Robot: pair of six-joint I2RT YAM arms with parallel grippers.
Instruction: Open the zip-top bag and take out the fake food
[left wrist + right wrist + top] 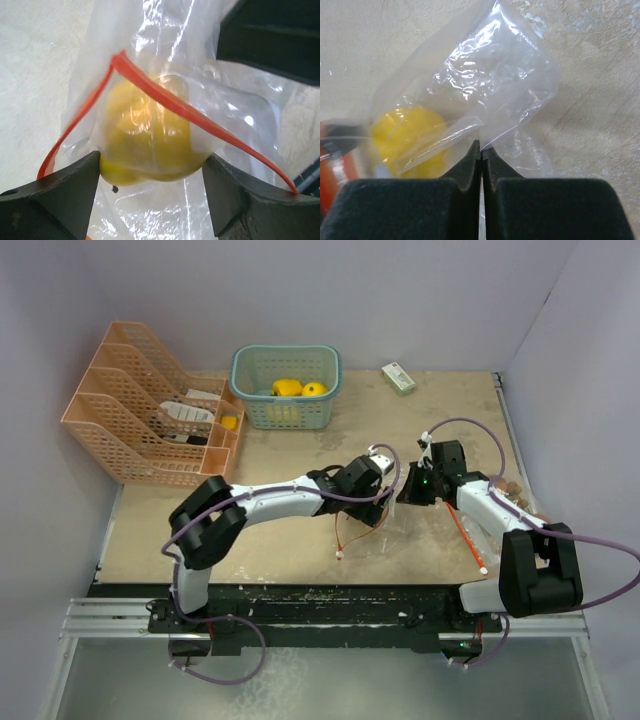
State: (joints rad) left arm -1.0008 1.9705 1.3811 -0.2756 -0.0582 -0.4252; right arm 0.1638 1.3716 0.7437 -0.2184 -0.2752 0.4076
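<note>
1. Bench [270, 455]: tan top, walled at the far edge and both sides. Both arms reached in to its middle.
2. Slotted rack [120, 410]: peach plastic, at the far left corner, well apart from the arms.
3. Basket [290, 415]: teal mesh, at the far edge just right of the rack. It held two yellow fruits [288, 388].
4. White-green box [398, 378]: flat on the bench near the far right corner, clear of the work.
5. Zip-top bag [240, 115]: clear crinkled film with a red seal strip [165, 100]. It sat mid-bench, between the two grippers. Its mouth faced the left gripper. The film was too clear in the top view to trace its long axis.
6. Right gripper [481, 150]: jaws fully together, pinching a fold of the bag's film.
7. Left gripper [151, 172]: jaws wide, one finger against each flank of the yellow piece, clasping it at the bag's mouth.
8. Yellow piece [145, 130]: glossy, rounded, part-veiled by film. The red seal strip crossed it in an inverted V. Its broader span ran across the jaws, and a small dark spot sat at its lower end.
9. Brown cluster [512, 490]: small balls, on the bench by the right edge, beside the right arm.
</note>
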